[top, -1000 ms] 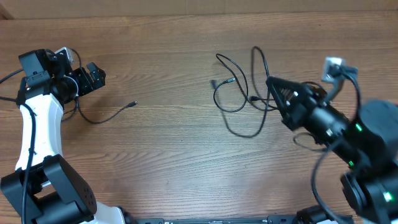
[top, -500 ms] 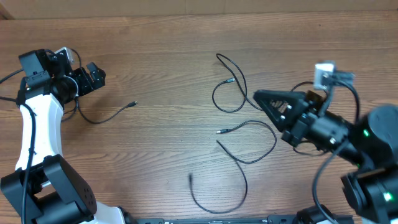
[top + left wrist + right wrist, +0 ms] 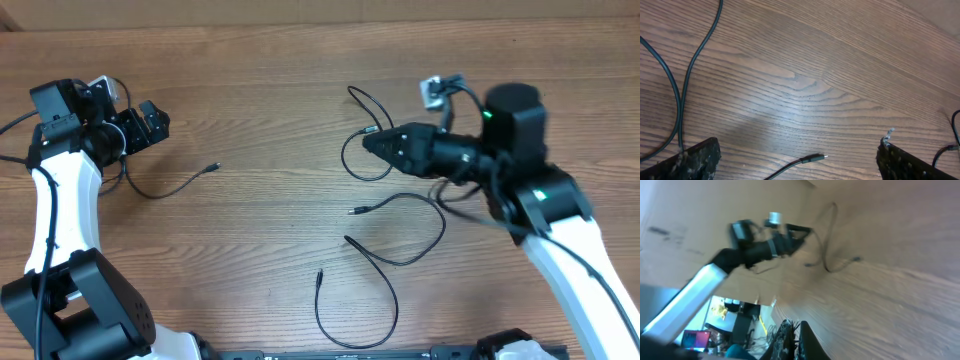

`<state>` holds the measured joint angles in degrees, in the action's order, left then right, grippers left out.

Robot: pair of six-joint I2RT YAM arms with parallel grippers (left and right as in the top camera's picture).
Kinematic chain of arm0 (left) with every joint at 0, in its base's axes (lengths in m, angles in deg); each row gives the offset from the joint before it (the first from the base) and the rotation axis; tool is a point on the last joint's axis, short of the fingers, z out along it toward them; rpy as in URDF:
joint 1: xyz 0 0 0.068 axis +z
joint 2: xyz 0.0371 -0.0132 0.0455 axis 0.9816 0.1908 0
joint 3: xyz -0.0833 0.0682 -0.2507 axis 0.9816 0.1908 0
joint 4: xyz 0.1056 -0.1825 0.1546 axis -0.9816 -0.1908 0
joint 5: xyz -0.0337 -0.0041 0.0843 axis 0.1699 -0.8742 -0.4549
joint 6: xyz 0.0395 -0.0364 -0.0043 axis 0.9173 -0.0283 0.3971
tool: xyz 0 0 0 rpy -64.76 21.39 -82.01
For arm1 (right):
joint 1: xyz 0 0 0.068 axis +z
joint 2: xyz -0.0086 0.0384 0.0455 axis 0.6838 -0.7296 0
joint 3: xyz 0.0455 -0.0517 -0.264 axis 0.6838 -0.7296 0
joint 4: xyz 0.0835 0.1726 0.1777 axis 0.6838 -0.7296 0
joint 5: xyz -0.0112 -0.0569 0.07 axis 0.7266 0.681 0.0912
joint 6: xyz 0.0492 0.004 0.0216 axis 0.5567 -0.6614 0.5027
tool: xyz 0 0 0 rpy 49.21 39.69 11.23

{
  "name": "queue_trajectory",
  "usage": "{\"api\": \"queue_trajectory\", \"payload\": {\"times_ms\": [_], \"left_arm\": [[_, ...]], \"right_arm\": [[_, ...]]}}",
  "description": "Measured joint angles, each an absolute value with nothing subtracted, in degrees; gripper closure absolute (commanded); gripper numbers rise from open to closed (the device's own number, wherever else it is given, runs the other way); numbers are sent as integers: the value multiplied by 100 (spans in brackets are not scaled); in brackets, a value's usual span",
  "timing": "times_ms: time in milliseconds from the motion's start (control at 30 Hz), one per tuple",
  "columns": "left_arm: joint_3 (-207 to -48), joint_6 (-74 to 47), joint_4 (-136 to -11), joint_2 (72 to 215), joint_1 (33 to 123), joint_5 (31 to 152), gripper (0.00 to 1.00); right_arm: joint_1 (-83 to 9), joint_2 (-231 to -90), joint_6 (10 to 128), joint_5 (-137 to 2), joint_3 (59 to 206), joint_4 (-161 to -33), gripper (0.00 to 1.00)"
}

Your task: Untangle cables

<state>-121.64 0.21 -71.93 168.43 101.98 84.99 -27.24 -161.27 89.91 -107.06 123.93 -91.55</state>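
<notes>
- Surface: a brown wood-grain desk (image 3: 250,80), seen from above, with cords spread over its middle and left.
- Middle cords: thin black flexible cords with small plug ends are noted.
  - A closed-looking loop (image 3: 347,160) lies farthest.
  - A wavy strand (image 3: 410,198) lies nearer.
  - A long hooked strand (image 3: 393,290) lies nearest.
  - Whether the two nearer strands are one cord or two cannot be told.
- Left cord: a single thin black cord with a small plug tip (image 3: 170,187) is laid well apart from the rest, its long axis running left to right.
- Right claw (image 3: 368,143): the jaws are seen together, and the tip is pointed left at the far loop. Whether a strand is pinched cannot be told. The wrist view is blurred and adds nothing.
- Left claw (image 3: 158,122): the jaws are spread wide and nothing is held. In the wrist view the plug tip (image 3: 816,158) is framed between the two fingers (image 3: 695,160).
- Deciding relation: the far loop lies just beside the right claw's tip, on its left and far side, with its long axis running far to near.
- Nearer arm: the right arm is judged the one for the middle cords, and the left arm for the lone cord.
</notes>
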Motion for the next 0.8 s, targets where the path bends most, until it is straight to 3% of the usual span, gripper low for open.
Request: {"api": "queue_trajectory", "payload": {"times_ms": [433, 800], "left_arm": [[-12164, 21, -7193, 16843, 10198, 8499, 0], [-12164, 21, -7193, 16843, 10198, 8499, 1]], "right_arm": [[-2726, -17956, 8987, -9318, 12393, -9797, 96], [-3338, -18201, 9013, -8138, 12391, -10601, 96]]}}
